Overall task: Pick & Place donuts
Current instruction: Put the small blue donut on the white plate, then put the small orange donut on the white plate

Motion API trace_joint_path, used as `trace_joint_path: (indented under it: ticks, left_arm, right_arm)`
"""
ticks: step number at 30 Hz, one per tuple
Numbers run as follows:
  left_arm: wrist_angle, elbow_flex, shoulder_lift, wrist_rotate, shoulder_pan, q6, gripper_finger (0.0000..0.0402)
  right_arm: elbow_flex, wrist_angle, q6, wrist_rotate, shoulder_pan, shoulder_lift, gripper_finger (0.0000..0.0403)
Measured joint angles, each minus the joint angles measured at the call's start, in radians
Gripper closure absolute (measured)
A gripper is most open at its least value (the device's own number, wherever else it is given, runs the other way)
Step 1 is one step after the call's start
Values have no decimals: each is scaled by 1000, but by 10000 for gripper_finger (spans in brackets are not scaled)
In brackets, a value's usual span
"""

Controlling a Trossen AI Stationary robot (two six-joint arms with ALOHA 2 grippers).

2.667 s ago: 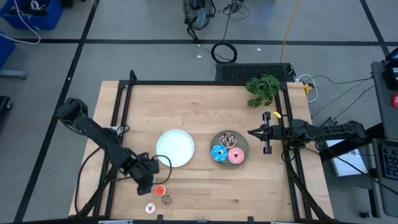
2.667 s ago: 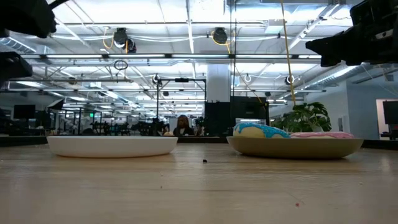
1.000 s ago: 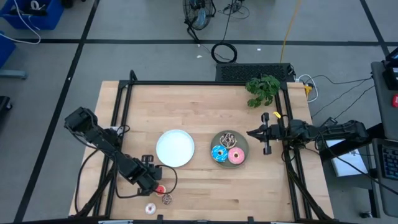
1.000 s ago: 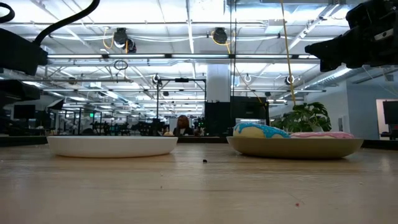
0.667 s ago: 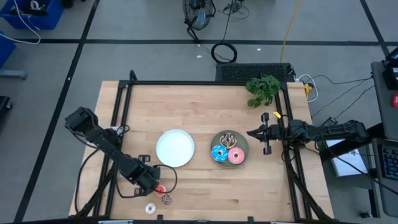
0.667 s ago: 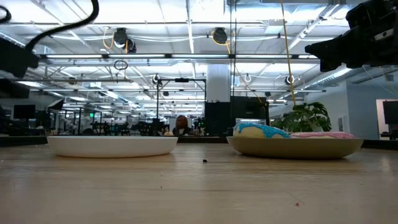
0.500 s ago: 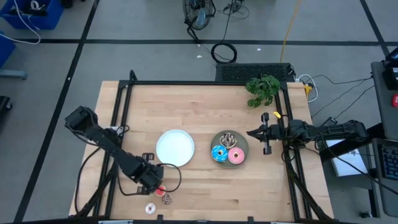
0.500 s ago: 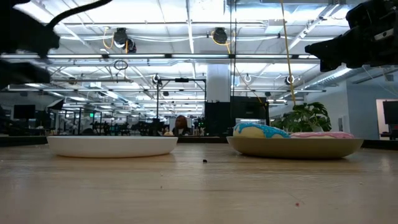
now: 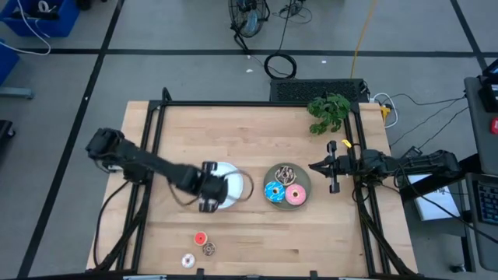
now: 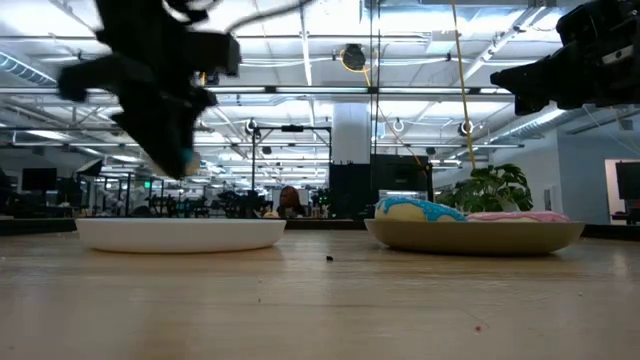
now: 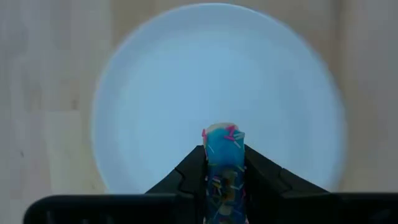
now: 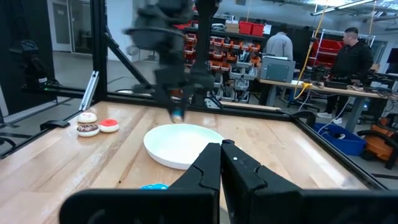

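Note:
My left gripper [image 11: 224, 163] hangs over the round white plate [image 11: 155, 81], shut on a tiny blue sprinkled donut [image 11: 222, 140]. The high view shows it above the plate's near-left part [image 9: 210, 194]. Three larger donuts, blue [image 9: 274, 191], pink [image 9: 295, 194] and brown drizzled [image 9: 284, 172], lie on the grey plate [image 9: 305, 180]. Tiny red [image 9: 200, 238], brown [image 9: 208, 248] and white [image 9: 187, 260] donuts lie flat on the table near its front edge. My right gripper [image 9: 314, 166] waits shut at the table's right, pointing level. My left gripper pinches the tiny blue donut between its two fingers, which lie against the ring's two flat faces [image 11: 219, 167]. The fingers come from above, pointing steeply down. The donut stands on edge, its rim sticking out past the fingertips, clear above the white plate.
A green plant [image 9: 330, 111] stands at the far right corner. A black frame [image 9: 257, 103] runs round the table. Bare wood lies between the two plates and along the far side. People stand in the room beyond [image 12: 351, 53].
My left gripper has swung from above the table beside the tiny donuts near the front edge toward the far side and slightly right. It now hangs over the white plate, carrying the tiny blue donut lifted clear.

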Motion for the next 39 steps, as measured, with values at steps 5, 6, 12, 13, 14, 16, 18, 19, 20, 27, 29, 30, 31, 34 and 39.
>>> trace_joint_path:
  ticks: [5,6,12,13,14,16,18,19,20,27,29,30,31,34,39]
  left_arm:
    - [87,-49,15,91,139,110,317]
    - [99,-53,20,97,163,130,313]
    - [171,-66,66,116,269,184,274]
    - [181,-67,82,130,280,193,267]
    - [186,-67,99,135,288,201,261]
    - [187,-67,132,154,301,216,250]
    - [195,-65,153,168,307,226,241]
    - [199,-63,158,170,309,228,237]
    - [200,-62,160,170,309,229,233]
    - [204,-67,125,161,302,227,187]
    - [203,-67,113,156,299,219,167]
    - [197,-67,111,155,297,217,157]
    - [186,-67,112,155,296,217,148]
    - [172,-67,111,151,294,216,124]
    - [175,-67,110,151,294,228,98]
  right_arm:
    - [0,-1,12,0,0,0,403]
    - [0,-1,12,0,0,0,403]
    - [0,-15,13,0,0,1,403]
    - [0,-15,13,0,0,3,403]
    - [0,-15,13,0,0,4,403]
    - [0,-19,13,-1,0,6,403]
    - [0,-16,13,-1,0,11,403]
    - [0,-18,13,-1,0,12,403]
    - [0,-18,13,-1,0,12,403]
    - [0,-10,13,-1,0,14,403]
    - [0,-7,12,-1,0,14,403]
    - [0,-7,10,-1,0,14,403]
    - [0,-7,7,-1,0,14,403]
    - [0,-7,-3,0,0,14,403]
    - [0,-7,-4,0,0,14,403]
